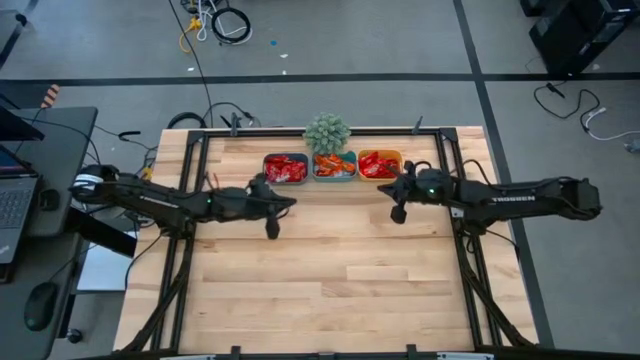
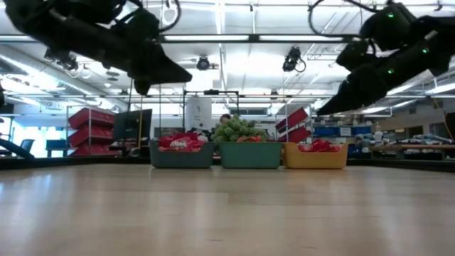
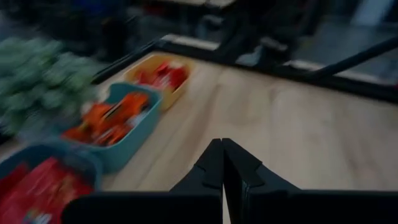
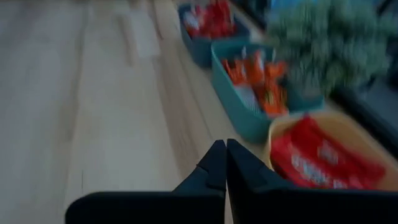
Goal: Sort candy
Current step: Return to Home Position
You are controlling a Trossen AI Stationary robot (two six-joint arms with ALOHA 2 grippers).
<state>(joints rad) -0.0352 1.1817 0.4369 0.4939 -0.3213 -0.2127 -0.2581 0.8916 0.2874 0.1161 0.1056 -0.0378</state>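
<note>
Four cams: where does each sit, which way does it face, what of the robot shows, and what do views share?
High: overhead, straight down on the table; both arms, left end effector and right end effector.
Low: table-top height, level across toward blue tray, teal tray, yellow tray; both arms overhead.
Left wrist: on left arm, facing the trays; own shut fingers.
Right wrist: on right arm, facing the trays; own shut fingers.
Shared: all four see the three trays of candy.

The wooden bench [image 1: 330, 280] carries three small trays in a row at its twelve o'clock edge: a blue tray [image 2: 181, 156] toward eleven, a teal tray [image 2: 250, 155] in the centre and a yellow tray [image 2: 316, 156] toward one. A green potted plant [image 1: 327, 132] stands just behind the teal tray. Off the bench at nine o'clock lies a laptop [image 1: 12, 200].
</note>
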